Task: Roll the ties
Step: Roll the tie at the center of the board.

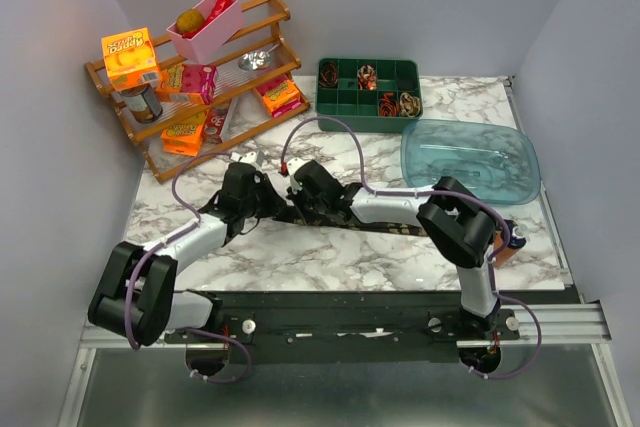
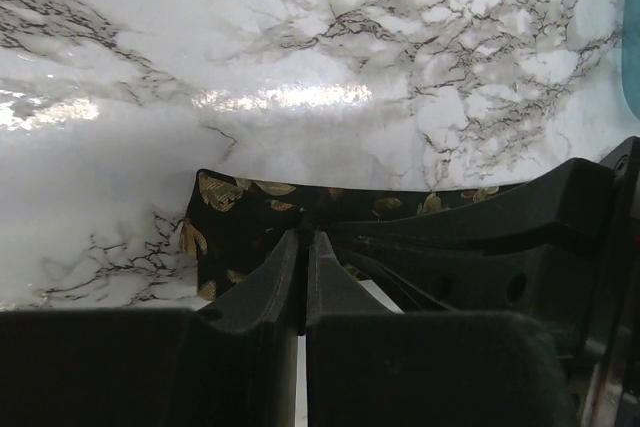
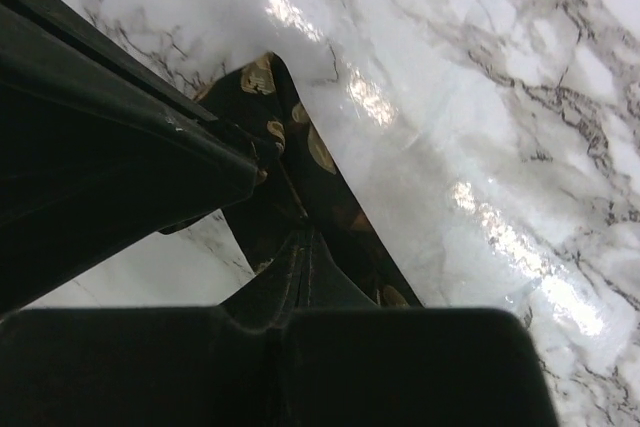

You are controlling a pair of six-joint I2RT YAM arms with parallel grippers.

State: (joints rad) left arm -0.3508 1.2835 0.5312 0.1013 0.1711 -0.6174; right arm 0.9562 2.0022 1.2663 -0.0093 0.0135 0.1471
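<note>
**Only the wrist cameras show the grip**

From above, we see both arms reaching to the middle of the marble table (image 1: 300,265). The tie (image 1: 335,221) lies there as a dark strip running under the right arm. That view also takes in what the wrists miss: a green tray (image 1: 360,127) with rolled ties (image 1: 408,103) in its compartments at the far edge, a clear blue tub (image 1: 470,162) beside it, and a wooden rack (image 1: 205,139) of boxes at the far left. The fingertips themselves are hidden from above.

On the left wrist view, the left gripper (image 2: 305,239) is closed to a thin slit, with the gold-patterned end of the tie nipped between its tips. The other arm's fingers lie just beside it.

On the right wrist view, the right gripper (image 3: 305,243) is fully closed, its tips down on the same fabric. We cannot tell whether any cloth is caught between them.
</note>
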